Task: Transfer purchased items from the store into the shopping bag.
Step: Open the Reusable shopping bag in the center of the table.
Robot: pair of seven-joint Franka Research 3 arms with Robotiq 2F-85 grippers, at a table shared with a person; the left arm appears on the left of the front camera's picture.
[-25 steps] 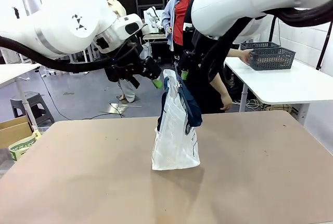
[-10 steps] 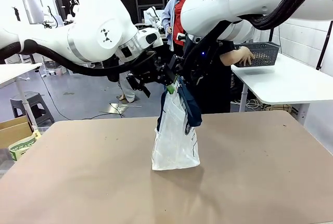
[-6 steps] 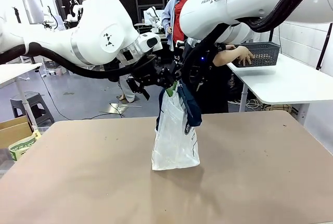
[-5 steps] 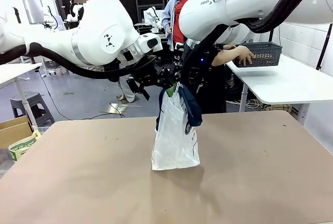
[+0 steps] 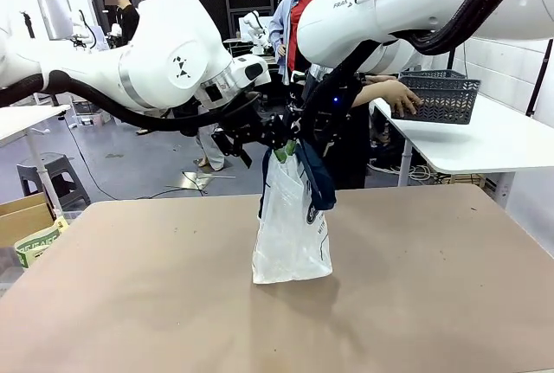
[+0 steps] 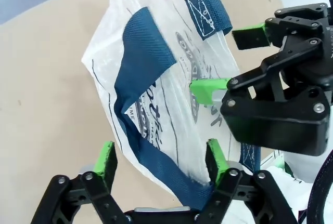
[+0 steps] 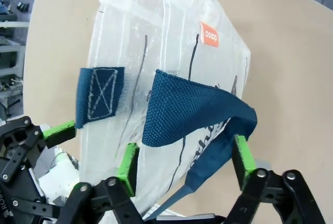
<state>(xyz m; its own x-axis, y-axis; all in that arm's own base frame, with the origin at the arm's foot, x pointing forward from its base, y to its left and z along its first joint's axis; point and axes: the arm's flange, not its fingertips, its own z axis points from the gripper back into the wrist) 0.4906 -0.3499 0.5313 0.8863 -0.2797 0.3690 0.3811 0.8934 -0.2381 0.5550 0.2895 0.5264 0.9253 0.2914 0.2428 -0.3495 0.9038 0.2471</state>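
The shopping bag point(image 5: 293, 234) stands upright in the middle of the table point(image 5: 130, 286). At its top, the left gripper point(image 6: 161, 160) and right gripper point(image 7: 184, 162) each have their fingers spread around the navy strap handles point(image 6: 143, 52), apparently not pinching them. Beyond the bag to the right, a person's hand point(image 5: 398, 96) holds the basket point(image 5: 441, 99), its contents hidden behind the lattice.

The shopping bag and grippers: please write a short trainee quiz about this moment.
1. True or false: the shopping bag lies flat on the table.
2. Where is the grey basket? A: beside the bag. B: at the white side table, a person's hand on it. C: inside the bag.
3. Fill in: the left gripper and right gripper stand ___ around the bag's navy straps.
Key: 1 false, it stands upright; 2 B; 3 open.
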